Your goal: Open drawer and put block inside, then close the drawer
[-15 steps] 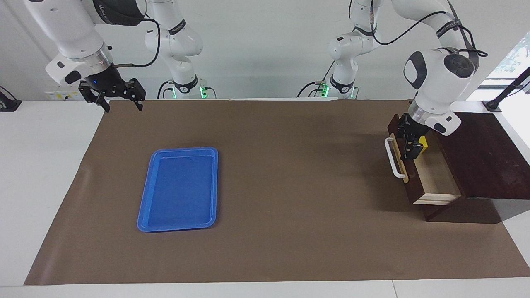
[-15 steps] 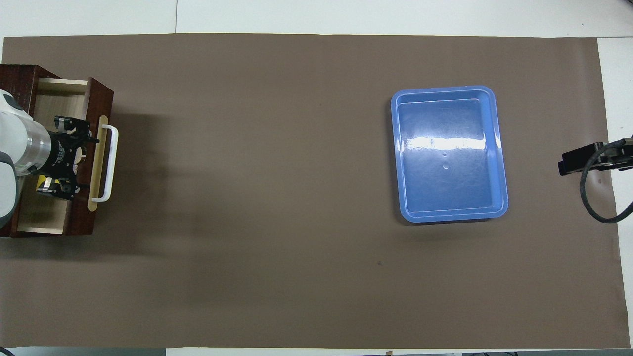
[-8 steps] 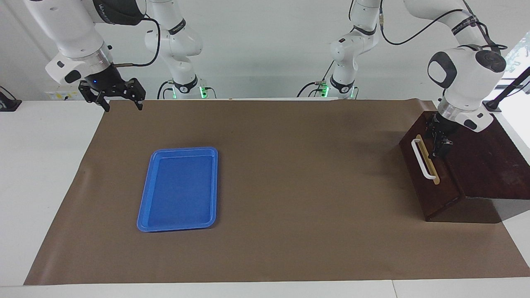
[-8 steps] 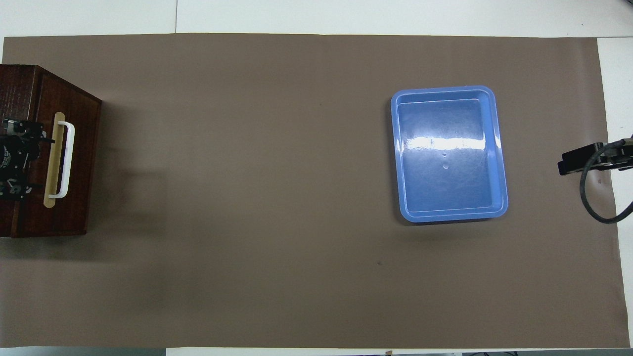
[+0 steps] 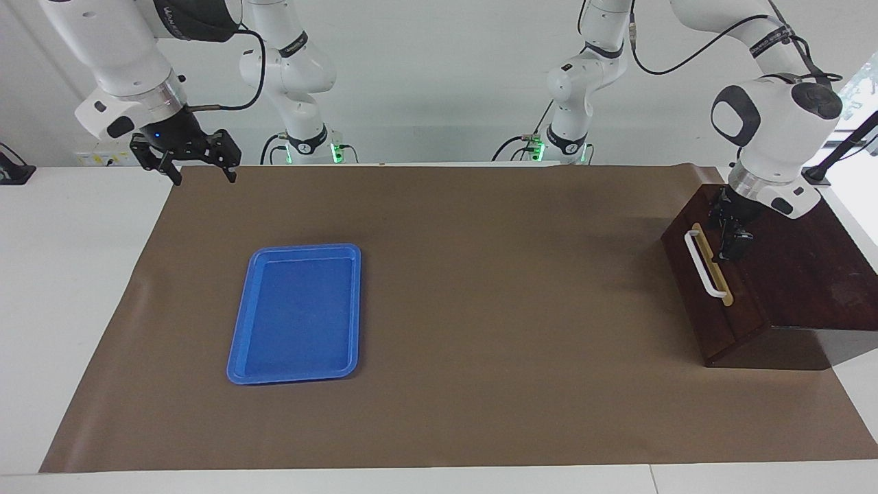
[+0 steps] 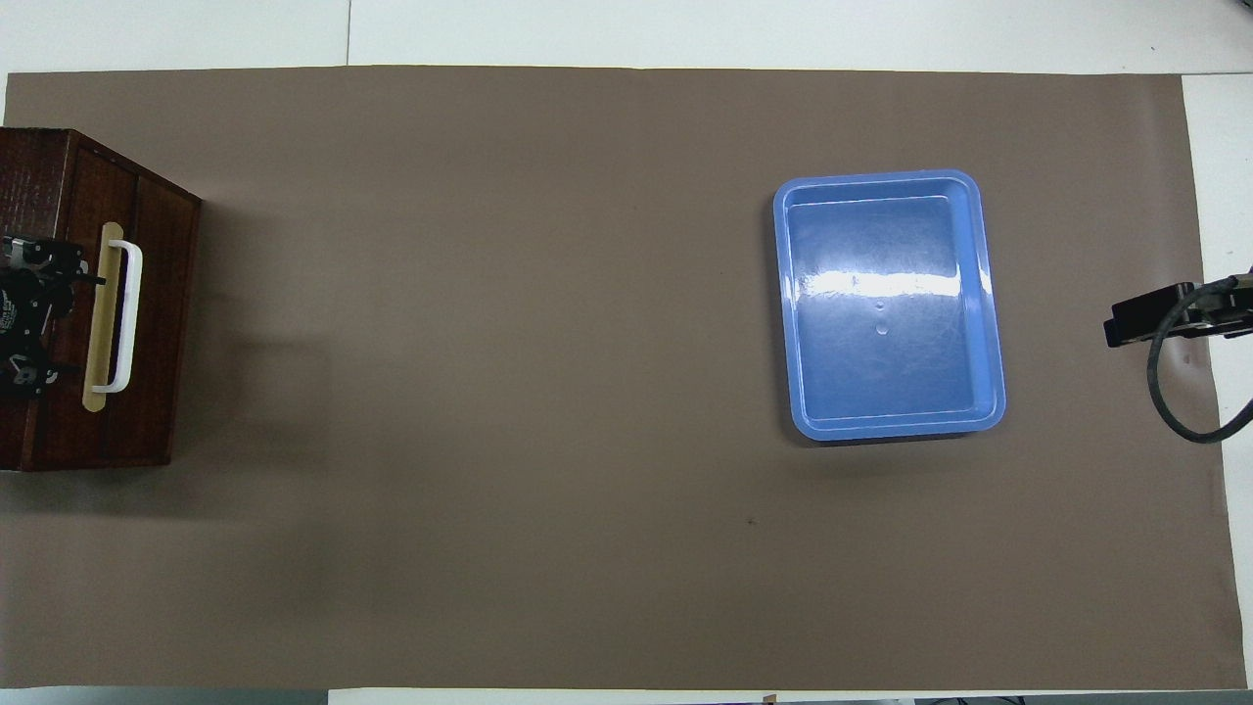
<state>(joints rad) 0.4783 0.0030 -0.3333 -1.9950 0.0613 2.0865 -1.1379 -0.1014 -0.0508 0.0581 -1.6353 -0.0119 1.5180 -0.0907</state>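
Here, dark glossy wooden drawer [image 5: 713, 302] shut, smooth white bar handle [image 5: 701, 263]

No lettering on anything here is clear enough to read.

The light is bright and even and comes from above, and both pictures look sharp with no blur. In the overhead view a white streak of glare lies across the shiny blue tray [image 6: 889, 304], and the wooden box [image 6: 93, 304] throws a soft dark shadow onto the brown paper [image 6: 548, 548] beside it. In the facing view a very bright window [image 5: 861, 89] glows at the edge past the left arm's end of the bench, the tray [image 5: 296, 313] shows no glare, and there are faint shadows on the paper [image 5: 480, 412] next to the box [image 5: 789, 281].
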